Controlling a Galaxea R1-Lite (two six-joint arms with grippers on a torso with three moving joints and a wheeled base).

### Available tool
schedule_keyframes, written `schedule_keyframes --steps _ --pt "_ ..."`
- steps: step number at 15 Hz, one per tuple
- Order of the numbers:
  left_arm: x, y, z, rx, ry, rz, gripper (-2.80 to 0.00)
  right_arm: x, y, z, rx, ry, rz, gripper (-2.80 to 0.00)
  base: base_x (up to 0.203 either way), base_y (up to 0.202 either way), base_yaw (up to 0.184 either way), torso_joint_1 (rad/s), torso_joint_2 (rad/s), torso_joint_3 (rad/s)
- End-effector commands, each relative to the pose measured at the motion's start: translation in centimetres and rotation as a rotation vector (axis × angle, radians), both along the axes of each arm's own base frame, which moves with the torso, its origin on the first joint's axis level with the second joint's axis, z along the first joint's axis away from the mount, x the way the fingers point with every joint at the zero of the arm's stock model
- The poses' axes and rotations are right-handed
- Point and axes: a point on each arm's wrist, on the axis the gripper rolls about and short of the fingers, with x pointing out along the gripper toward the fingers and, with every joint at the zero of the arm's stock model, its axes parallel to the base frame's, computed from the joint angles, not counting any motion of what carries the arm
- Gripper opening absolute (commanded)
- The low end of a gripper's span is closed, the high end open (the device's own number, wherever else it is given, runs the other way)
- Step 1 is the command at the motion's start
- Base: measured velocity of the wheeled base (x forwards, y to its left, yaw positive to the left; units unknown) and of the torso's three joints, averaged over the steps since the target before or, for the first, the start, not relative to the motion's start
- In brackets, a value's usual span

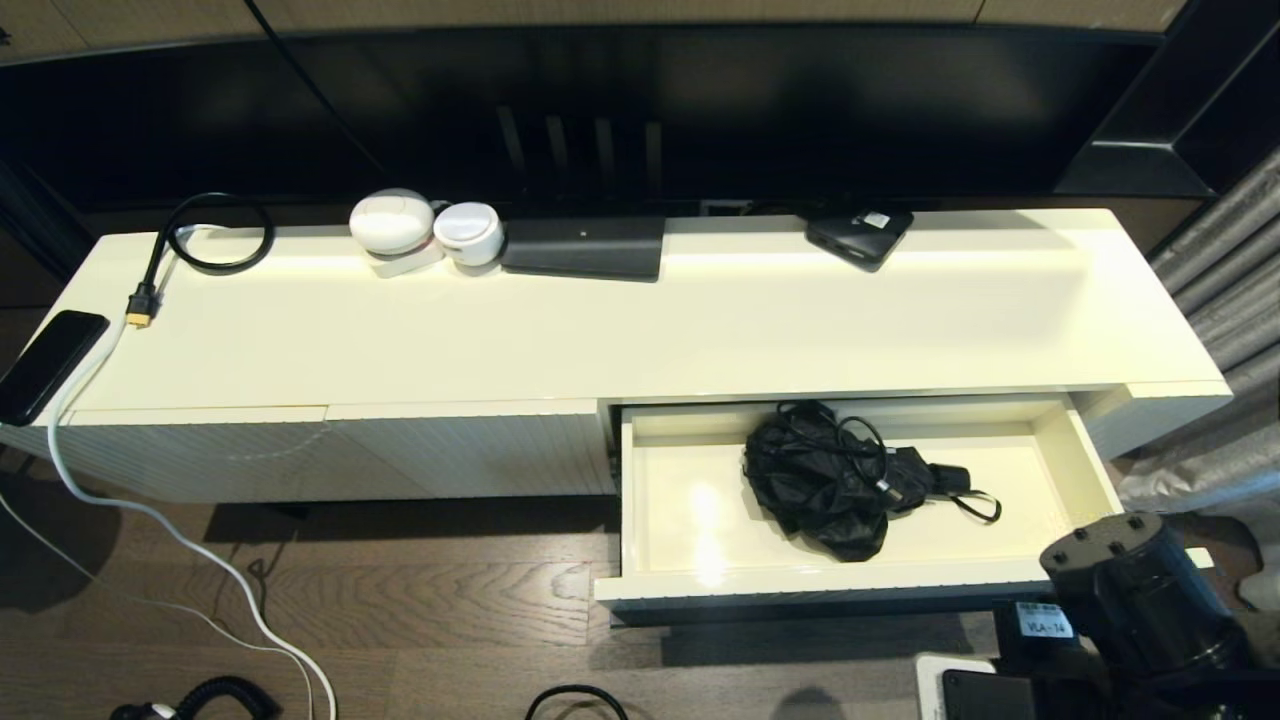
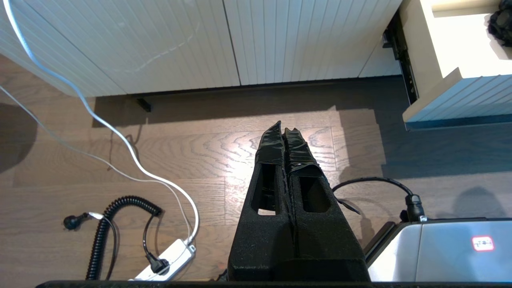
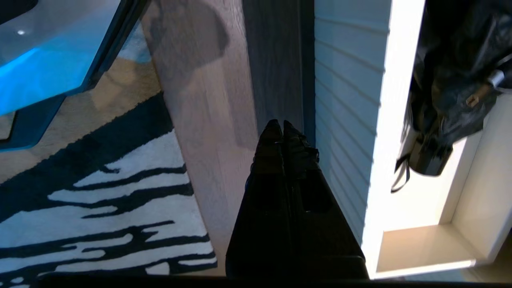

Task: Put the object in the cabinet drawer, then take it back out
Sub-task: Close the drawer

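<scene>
The cabinet drawer (image 1: 690, 525) stands pulled out at the right of the cream cabinet, its glossy inside showing. In it lies a crumpled black folding umbrella (image 1: 835, 480) with a wrist strap, also seen in the right wrist view as the umbrella (image 3: 448, 80). My right gripper (image 3: 283, 125) is shut and empty, hanging over the wooden floor just in front of the drawer's ribbed front (image 3: 344, 100). The right arm (image 1: 1135, 590) shows at the drawer's front right corner. My left gripper (image 2: 285, 129) is shut and empty above the floor, left of the drawer (image 2: 452, 84).
On the cabinet top (image 1: 640, 330) sit a black cable loop (image 1: 215, 235), two white round devices (image 1: 425, 228), a black box (image 1: 585, 247) and a phone (image 1: 45, 362) at the left end. White cables and a power strip (image 2: 166, 260) lie on the floor. A striped rug (image 3: 92, 200) lies in front of the cabinet.
</scene>
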Motion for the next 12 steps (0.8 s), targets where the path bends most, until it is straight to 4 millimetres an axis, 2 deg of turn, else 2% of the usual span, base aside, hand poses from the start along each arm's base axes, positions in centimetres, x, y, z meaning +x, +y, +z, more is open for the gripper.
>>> schedule_keyframes --steps 1,5,12 --pt "0.0 0.0 0.0 0.001 0.000 0.000 -2.80 1.4 1.0 -2.1 -0.026 0.025 0.009 -2.80 0.000 0.000 0.000 0.000 0.00 0.000" --pt "0.0 0.0 0.0 0.001 0.000 0.001 -2.80 1.9 1.7 -4.3 -0.010 -0.021 0.025 -2.80 0.000 0.000 0.000 0.000 0.00 0.000" --pt "0.0 0.0 0.0 0.001 0.000 -0.001 -2.80 3.8 2.0 -3.7 0.002 -0.222 -0.027 -2.80 0.000 0.000 0.000 0.000 0.00 0.000"
